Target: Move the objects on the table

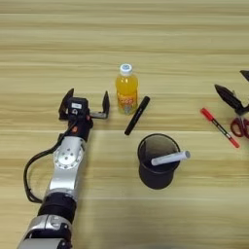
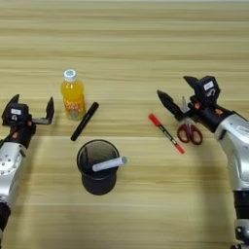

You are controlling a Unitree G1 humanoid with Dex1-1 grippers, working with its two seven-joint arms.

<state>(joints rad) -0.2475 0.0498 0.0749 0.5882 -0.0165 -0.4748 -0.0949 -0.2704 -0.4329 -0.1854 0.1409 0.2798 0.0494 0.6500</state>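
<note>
My left gripper (image 1: 83, 104) sits with its two black fingers spread wide and nothing between them, just left of the small orange-drink bottle with the white cap (image 1: 126, 90). I judge the bottle is its likeliest pick. To do that well I would slide right at bottle height, keep the fingers parted until they straddle the body below the cap, and close gently, since a tall narrow bottle tips with a sideways nudge.

The bottle stands upright on the light tan wooden table (image 1: 146, 39), label facing me. Just beside it on the right lies the slim black marker (image 1: 137, 115), slanted, its upper end near the bottle's base; I must not sweep it along. Below that stands the round black cup (image 1: 156, 163), with a white marker (image 1: 170, 158) leaning across its rim.

Further right, a red-capped pen (image 2: 166, 133) lies apart from the cup, then red-handled scissors (image 2: 189, 132). My right gripper (image 2: 177, 95) hovers above the scissors, fingers parted and empty.
</note>
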